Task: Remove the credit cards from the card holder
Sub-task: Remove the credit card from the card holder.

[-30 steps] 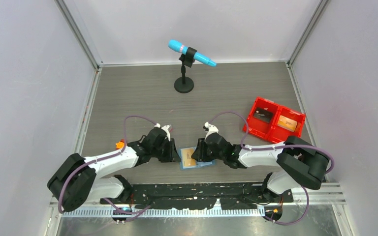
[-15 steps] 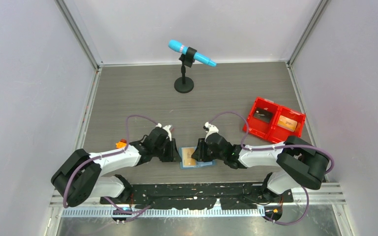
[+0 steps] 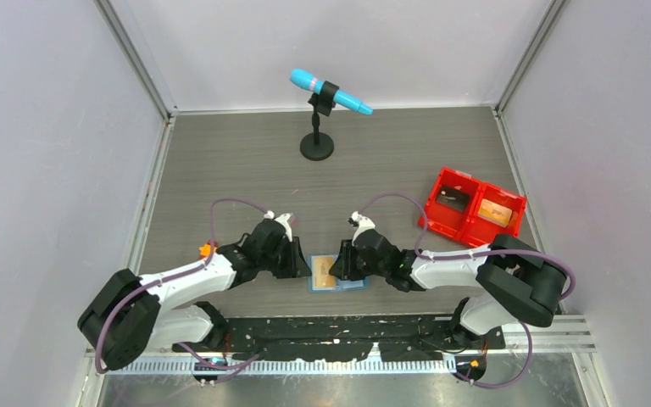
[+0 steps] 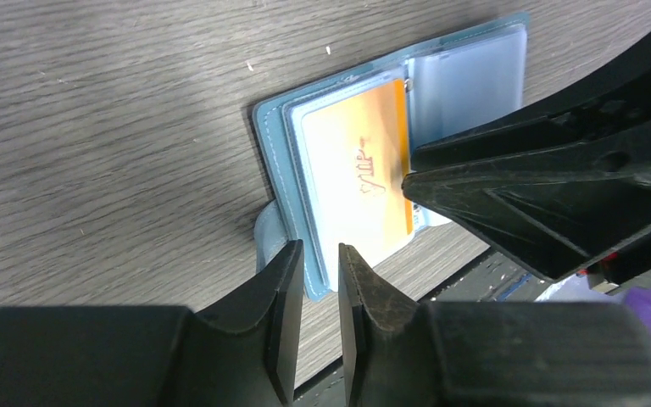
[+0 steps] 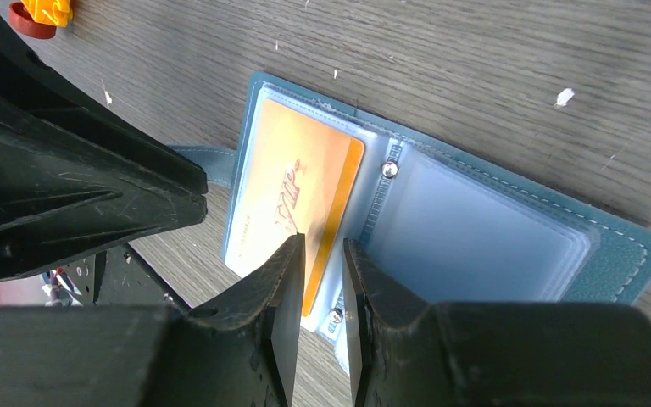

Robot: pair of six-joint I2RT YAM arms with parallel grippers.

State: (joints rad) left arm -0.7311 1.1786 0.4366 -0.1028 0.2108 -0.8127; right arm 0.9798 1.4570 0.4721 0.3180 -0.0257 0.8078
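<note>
One orange-gold card [image 5: 292, 203] sits in the left pocket of the open card holder [image 3: 336, 275] at table's 6 o'clock. My left pincer [image 4: 318, 259] and right pincer [image 5: 322, 254] are both nearly clenched, grasping nothing. Red bin [image 3: 471, 209] at 3 o'clock holds dark and orange items.

My top camera looks down from above the near edge over the whole table [image 3: 246, 161]. Both wrist cameras sit close, facing each other across the open wallet [image 4: 390, 161], which all views share.
</note>
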